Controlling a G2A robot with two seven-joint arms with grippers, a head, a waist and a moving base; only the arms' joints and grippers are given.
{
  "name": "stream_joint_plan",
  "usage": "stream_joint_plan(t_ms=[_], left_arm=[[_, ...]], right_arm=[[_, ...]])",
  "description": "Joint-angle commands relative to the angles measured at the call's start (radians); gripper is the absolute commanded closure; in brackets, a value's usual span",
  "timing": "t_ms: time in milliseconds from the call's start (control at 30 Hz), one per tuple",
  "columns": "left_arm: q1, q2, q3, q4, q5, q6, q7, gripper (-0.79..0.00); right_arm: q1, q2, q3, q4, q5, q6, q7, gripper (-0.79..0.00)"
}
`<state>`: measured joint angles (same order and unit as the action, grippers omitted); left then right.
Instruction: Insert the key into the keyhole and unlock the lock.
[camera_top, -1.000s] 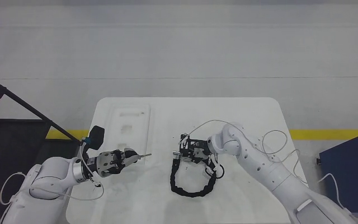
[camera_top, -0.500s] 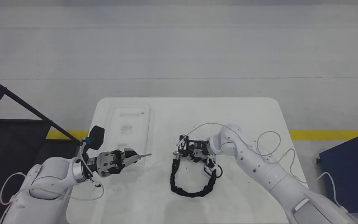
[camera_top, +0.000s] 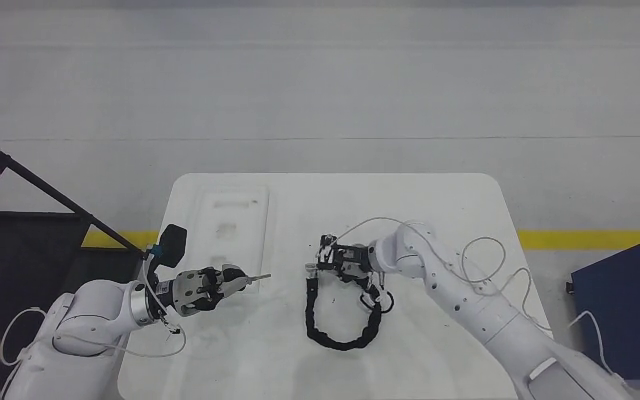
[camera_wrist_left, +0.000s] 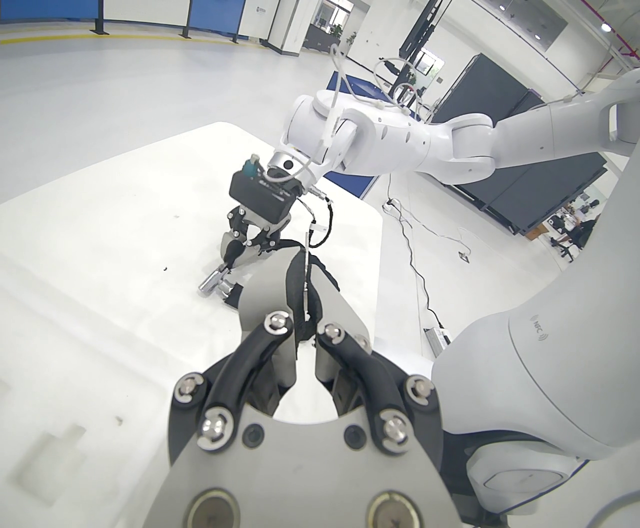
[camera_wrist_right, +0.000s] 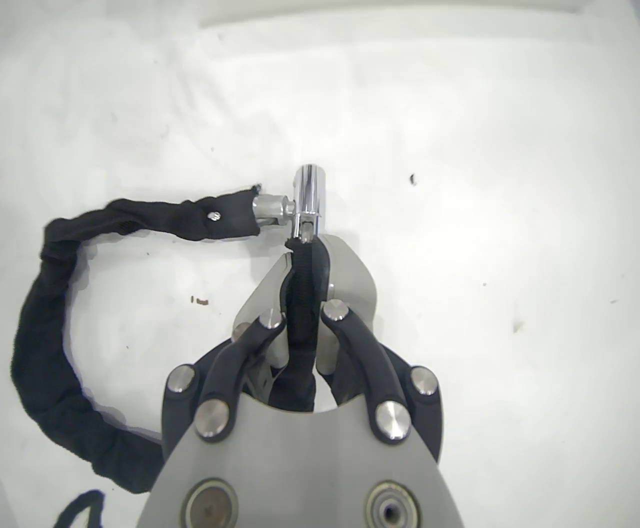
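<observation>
Chrome lock (camera_wrist_right: 310, 197) sits at the top view's centre on the table (camera_top: 450, 210), the right gripper (camera_wrist_right: 304, 260) clamped on its black chain (camera_wrist_right: 42, 320). Lower left, the left gripper (camera_top: 228, 280) pinches the key (camera_top: 256, 277), well apart; insertion and unlocking not yet done.

The top camera hangs above the arms, looking down on the surface (camera_top: 440, 210). The left wrist camera peers past the left pincer (camera_wrist_left: 306, 270) and its key (camera_wrist_left: 304, 300), across at the lock (camera_wrist_left: 215, 287). The right wrist camera hovers close over that same lock, behind the right pincer (camera_wrist_right: 307, 250).

Key (camera_top: 257, 278) in left claw (camera_top: 238, 280), well apart from lock (camera_top: 316, 322)
</observation>
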<state>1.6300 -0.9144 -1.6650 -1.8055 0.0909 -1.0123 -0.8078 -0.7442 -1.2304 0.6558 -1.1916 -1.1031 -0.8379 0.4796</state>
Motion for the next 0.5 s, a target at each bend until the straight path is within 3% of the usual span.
stream_joint_plan(t_ms=[0,200,467], left_arm=[[0.000,0.000,0.000,0.000,0.000,0.000,0.000,0.000],[0.000,0.000,0.000,0.000,0.000,0.000,0.000,0.000],[0.000,0.000,0.000,0.000,0.000,0.000,0.000,0.000]], right_arm=[[-0.011,0.011,0.025,-0.022,-0.044,0.007,-0.046,0.000],[-0.080,0.054,0.112,-0.127,-0.212,0.037,-0.222,0.000],[-0.177,0.116,0.210,-0.259,-0.437,-0.096,-0.624,0.000]])
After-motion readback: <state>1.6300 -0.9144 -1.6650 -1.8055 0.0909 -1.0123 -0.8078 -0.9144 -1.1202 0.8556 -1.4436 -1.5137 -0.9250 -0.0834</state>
